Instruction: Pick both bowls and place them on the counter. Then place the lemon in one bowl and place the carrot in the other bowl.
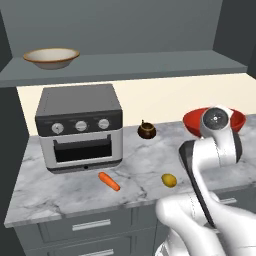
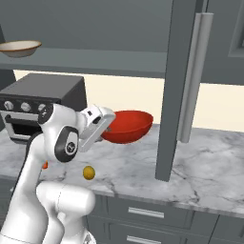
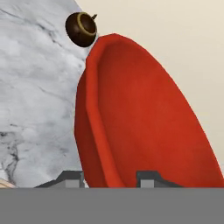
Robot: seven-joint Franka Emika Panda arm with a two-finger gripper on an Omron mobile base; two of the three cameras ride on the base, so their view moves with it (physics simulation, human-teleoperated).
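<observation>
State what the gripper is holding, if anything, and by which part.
The gripper holds the red bowl by its rim, one finger outside the wall and the other inside.

We see a marble counter [image 1: 60, 185] bearing a toaster oven [image 1: 80, 127], a small dark pot [image 1: 146, 130], a carrot [image 1: 109, 181] and a lemon [image 1: 169, 180]; a grey shelf [image 1: 150, 62] above carries a cream bowl [image 1: 51, 58].
</observation>
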